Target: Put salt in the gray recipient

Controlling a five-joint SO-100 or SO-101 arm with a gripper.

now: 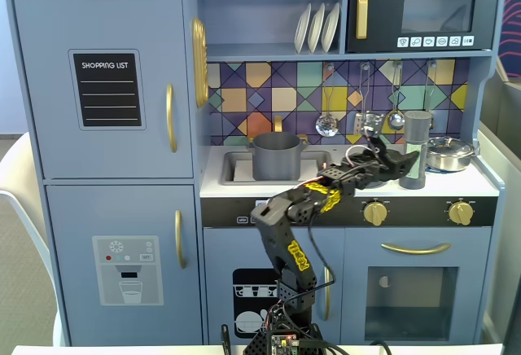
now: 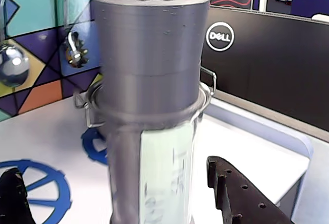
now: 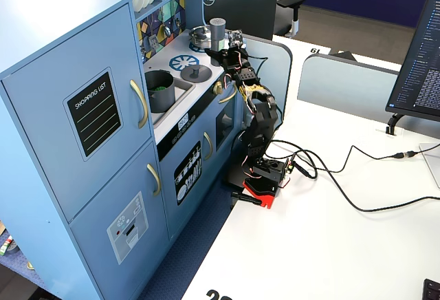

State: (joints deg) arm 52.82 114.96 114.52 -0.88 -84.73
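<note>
Reaching over the toy kitchen's counter (image 1: 244, 186), the claw (image 1: 400, 162) is spread open, its two dark fingers (image 2: 241, 196) standing on either side of the salt (image 2: 150, 95) with gaps visible in the wrist view, so it grips nothing; whether either finger brushes the shaker cannot be told. The salt is a tall slim gray cylinder with a darker, perforated cap and a pale green label lettered vertically, standing upright on the right part of the counter in a fixed view (image 1: 416, 150), just beside a shiny silver pan (image 1: 449, 153). The gray recipient (image 1: 276, 155) sits in the sink, well apart to the left. Only a fixed view from the side (image 3: 159, 91) looks into the pot and shows green inside it; the wrist view alone shows the cap's holes.
</note>
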